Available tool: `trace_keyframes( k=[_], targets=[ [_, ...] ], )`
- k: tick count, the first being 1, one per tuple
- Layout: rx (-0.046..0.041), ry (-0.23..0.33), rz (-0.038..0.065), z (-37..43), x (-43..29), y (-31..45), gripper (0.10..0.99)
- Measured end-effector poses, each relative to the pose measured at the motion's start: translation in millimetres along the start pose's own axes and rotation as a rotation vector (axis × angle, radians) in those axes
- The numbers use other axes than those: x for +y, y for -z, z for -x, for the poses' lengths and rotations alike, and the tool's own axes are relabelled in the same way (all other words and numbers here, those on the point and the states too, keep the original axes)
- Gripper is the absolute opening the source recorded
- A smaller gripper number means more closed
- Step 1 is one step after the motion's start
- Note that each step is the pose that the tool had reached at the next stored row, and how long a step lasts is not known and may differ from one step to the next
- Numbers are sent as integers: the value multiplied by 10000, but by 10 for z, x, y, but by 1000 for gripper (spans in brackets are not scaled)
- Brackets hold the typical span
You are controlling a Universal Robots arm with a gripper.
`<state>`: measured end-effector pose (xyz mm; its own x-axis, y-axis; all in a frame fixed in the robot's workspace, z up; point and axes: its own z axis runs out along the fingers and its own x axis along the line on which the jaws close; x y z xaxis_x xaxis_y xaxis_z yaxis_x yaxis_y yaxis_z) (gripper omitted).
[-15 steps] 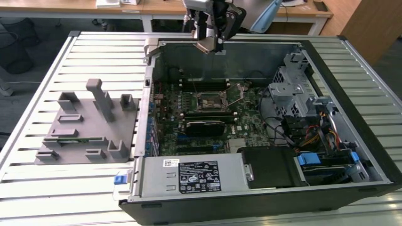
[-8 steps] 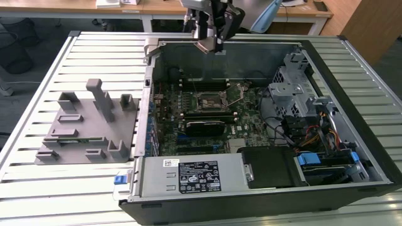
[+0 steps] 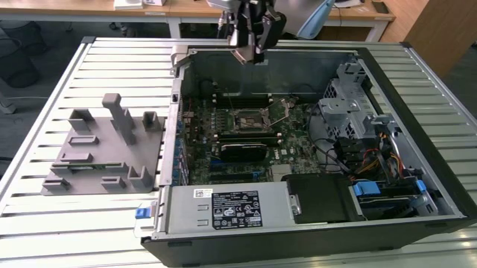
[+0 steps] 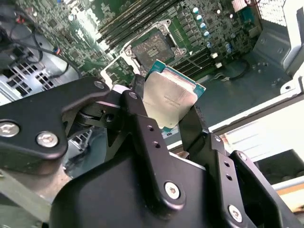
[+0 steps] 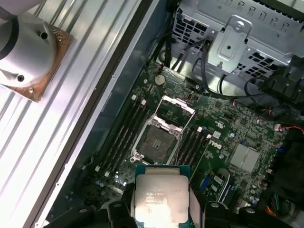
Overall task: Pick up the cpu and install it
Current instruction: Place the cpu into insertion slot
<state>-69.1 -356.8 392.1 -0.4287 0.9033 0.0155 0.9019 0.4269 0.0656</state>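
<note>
High over the open computer case [image 3: 298, 70], our gripper [image 4: 166, 111] pinches the cpu [image 4: 168, 92] by its edges. We judge it mid-carry, and the bare socket [image 4: 151, 47] calls for square, gentle alignment.

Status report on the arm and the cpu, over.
Gripper shut on cpu, high over the open case. Not yet seated. Socket open, nothing seen blocking it.

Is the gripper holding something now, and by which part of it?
Yes, it holds the cpu, pinched at two opposite side edges between the fingers, with its metal top uncovered.
</note>
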Motion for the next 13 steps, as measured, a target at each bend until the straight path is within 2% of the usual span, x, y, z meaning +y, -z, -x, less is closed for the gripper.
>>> trace_keyframes(
  k=[7,13],
  targets=[
    [-72,-862,6,0,0,-7,541],
    [-105,-1368,14,-5,2,-9,541]
  ],
)
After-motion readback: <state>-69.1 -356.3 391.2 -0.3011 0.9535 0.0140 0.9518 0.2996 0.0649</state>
